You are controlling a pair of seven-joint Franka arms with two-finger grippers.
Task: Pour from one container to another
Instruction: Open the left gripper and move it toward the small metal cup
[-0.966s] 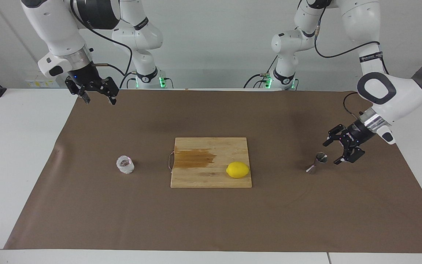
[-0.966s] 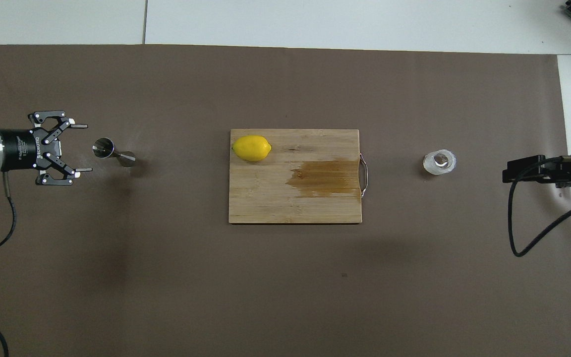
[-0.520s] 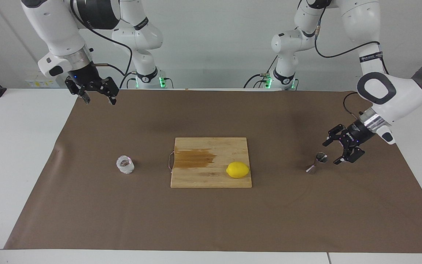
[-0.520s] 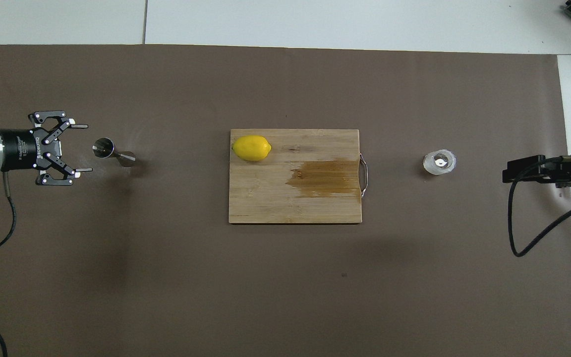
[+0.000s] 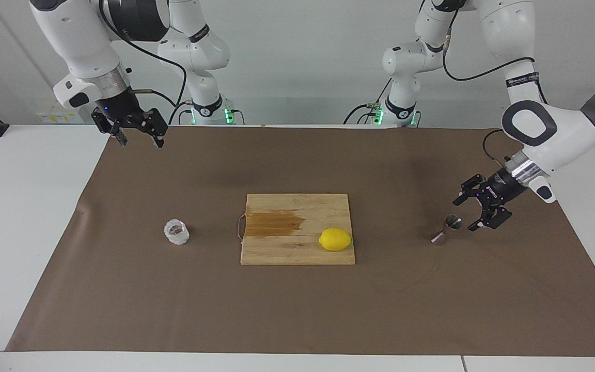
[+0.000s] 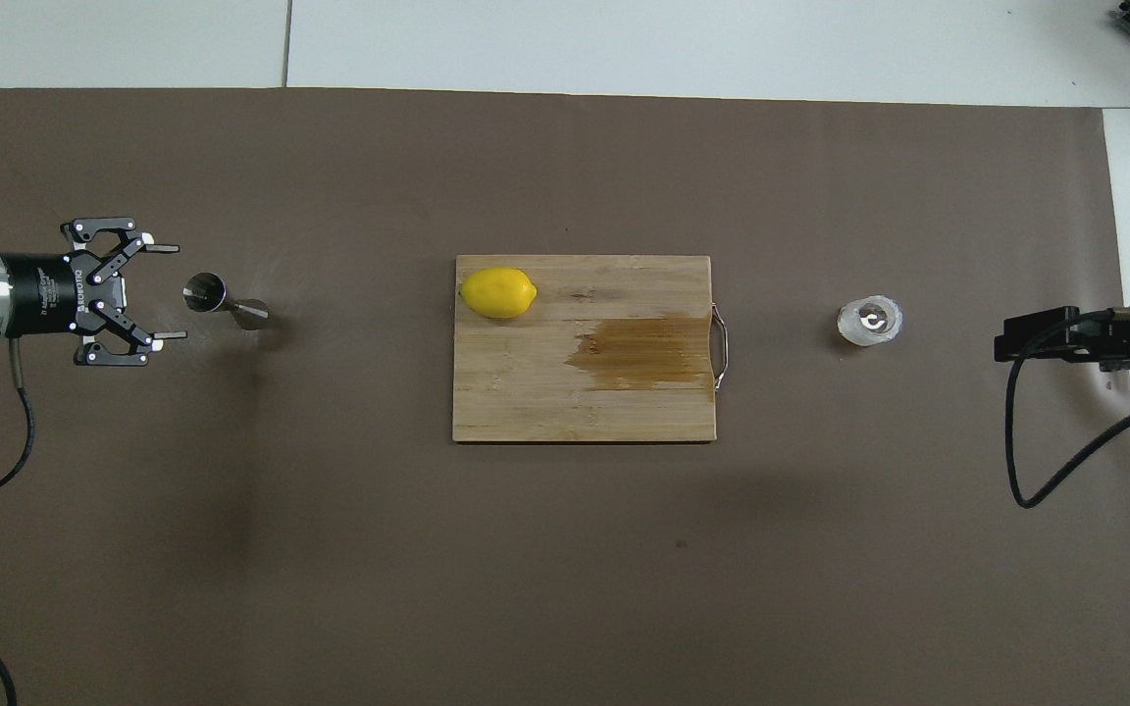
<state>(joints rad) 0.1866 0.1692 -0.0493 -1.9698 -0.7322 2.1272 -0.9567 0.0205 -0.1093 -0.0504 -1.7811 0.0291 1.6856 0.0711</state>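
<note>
Jigger axis: we see the small shiny steel hourglass-shaped jigger [image 5: 447, 229] [image 6: 222, 300] standing upright on the brown mat [image 5: 297, 310], long axis vertical, open cone up.
Jigger place: toward the left arm's end of the desk [image 5: 18, 217], level with the lemon.
Cup: the small squat clear faceted glass cup [image 5: 176, 232] [image 6: 870, 321] stands mouth up toward the right arm's end, well apart from the jigger.
Between them: a rectangular wooden cutting board [image 5: 297, 253] with a dark wet stain and a metal handle facing the cup; a yellow lemon [image 5: 335, 239] lies on its corner toward the jigger.
Left end effector [image 5: 464, 213] [image 6: 165, 292]: fingers spread wide, low, just beside the jigger, pointing at it, not touching.
Right end effector [image 5: 140, 139]: spread, empty, waiting high over the mat's end beyond the cup.
Room: we see bare mat all round the jigger and the cup.
</note>
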